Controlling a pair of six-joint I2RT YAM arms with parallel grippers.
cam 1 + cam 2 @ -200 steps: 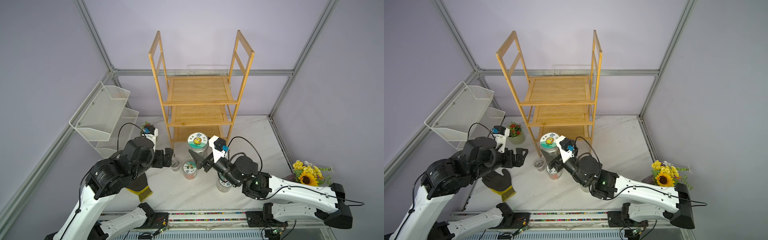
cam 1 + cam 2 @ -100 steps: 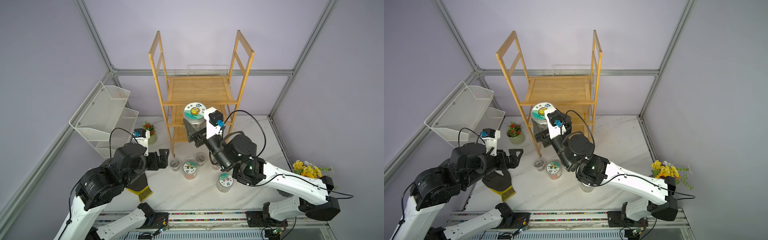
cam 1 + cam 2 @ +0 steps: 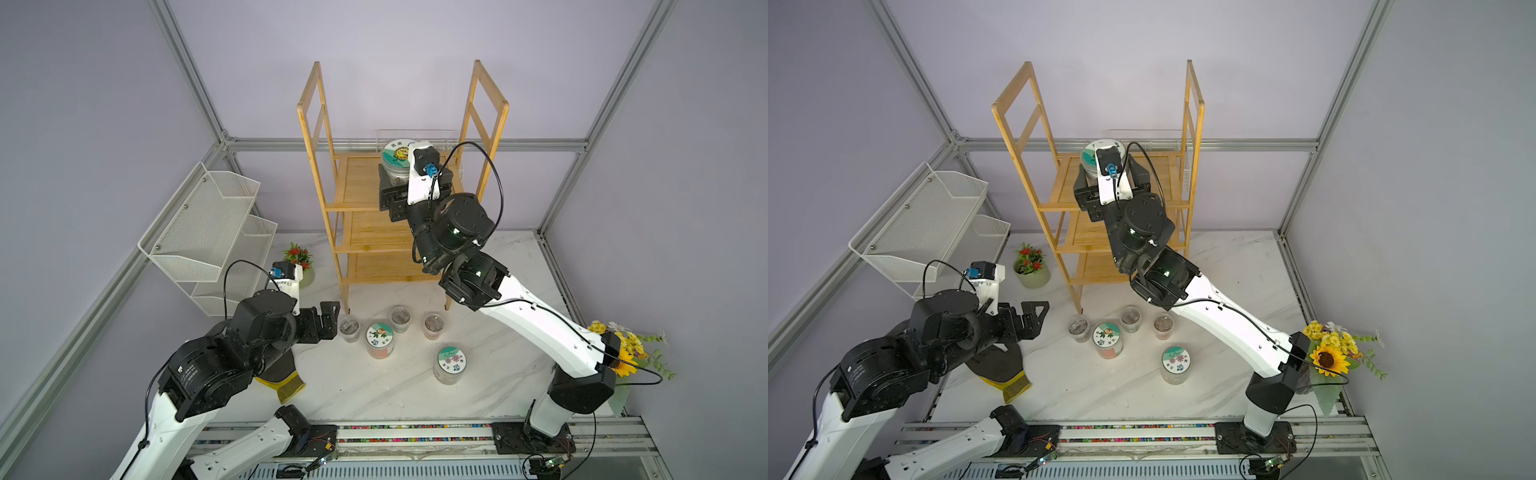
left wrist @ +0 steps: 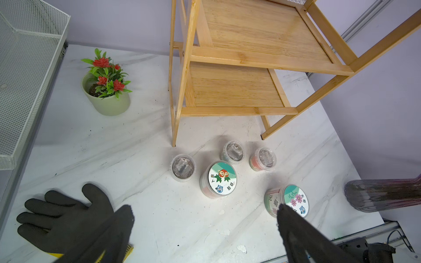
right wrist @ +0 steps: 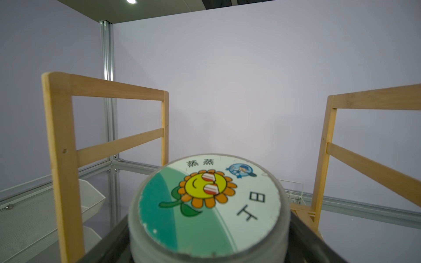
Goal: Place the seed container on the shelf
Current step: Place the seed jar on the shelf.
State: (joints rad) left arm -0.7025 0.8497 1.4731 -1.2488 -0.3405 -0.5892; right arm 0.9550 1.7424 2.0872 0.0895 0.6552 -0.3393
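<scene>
The seed container (image 3: 395,154), a clear jar with a sunflower picture on its lid (image 5: 209,200), is up at the top tier of the bamboo shelf (image 3: 361,183), between the two ladder sides (image 5: 61,159). My right gripper (image 3: 402,174) is shut on the jar's sides, one finger on each flank (image 3: 1106,172). The jar's base is hidden, so I cannot tell whether it touches the tier. My left gripper (image 3: 332,318) stands open high over the table, left of the small cups, with nothing between its fingers (image 4: 205,210).
On the table in front of the shelf stand two more lidded jars (image 3: 379,336) (image 3: 451,361) and three small clear cups (image 3: 349,326). A black glove (image 4: 66,216), a potted red flower (image 3: 299,259) and a white wire-mesh basket (image 3: 208,224) are at the left, a sunflower bouquet (image 3: 623,349) at the right.
My right arm has raised the seed container from well above the table to the shelf's top tier. My left arm has drawn back and to the left a little, still open.
</scene>
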